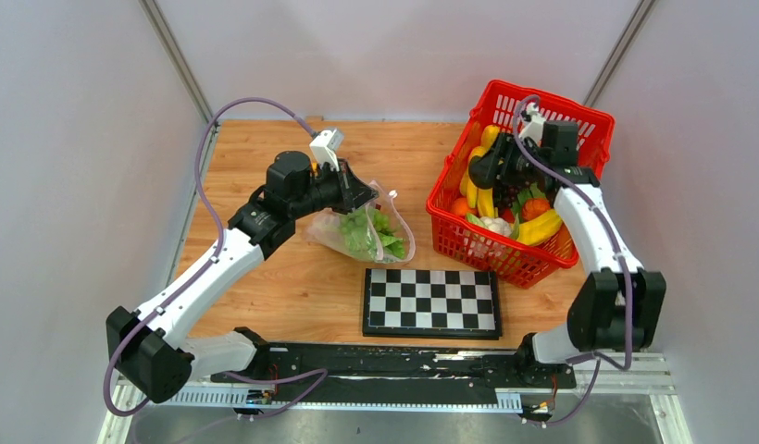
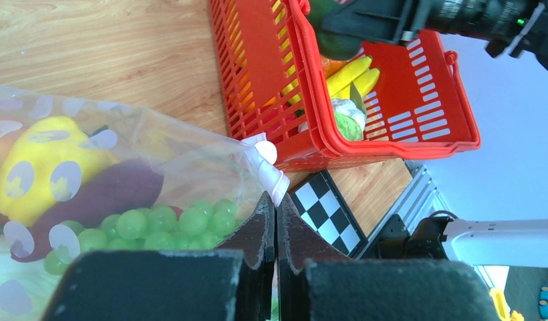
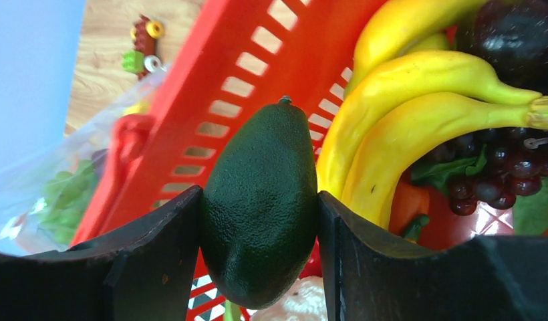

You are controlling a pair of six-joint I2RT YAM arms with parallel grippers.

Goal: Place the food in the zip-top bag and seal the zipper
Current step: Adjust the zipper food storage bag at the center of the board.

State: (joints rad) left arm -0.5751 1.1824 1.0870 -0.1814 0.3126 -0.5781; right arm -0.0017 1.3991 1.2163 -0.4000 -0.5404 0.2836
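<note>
The zip-top bag (image 1: 380, 236) lies left of centre on the table, with green lettuce (image 1: 362, 233) showing inside. In the left wrist view the bag (image 2: 158, 154) holds a yellow piece (image 2: 44, 164), a purple piece (image 2: 107, 200) and green grapes (image 2: 171, 224). My left gripper (image 2: 276, 200) is shut on the bag's edge at its pale pink zipper (image 2: 271, 172); from above, this gripper (image 1: 365, 196) sits at the bag's top. My right gripper (image 3: 260, 194) is shut on a dark green avocado (image 3: 261, 154) over the red basket (image 3: 258, 67), near its left wall (image 1: 475, 171).
The red mesh basket (image 1: 579, 125) at the back right holds bananas (image 3: 418, 100), dark grapes (image 3: 498, 177) and other toy food. A chessboard (image 1: 431, 302) lies at the front centre. A small toy-brick figure (image 3: 144, 48) sits on the table left of the basket.
</note>
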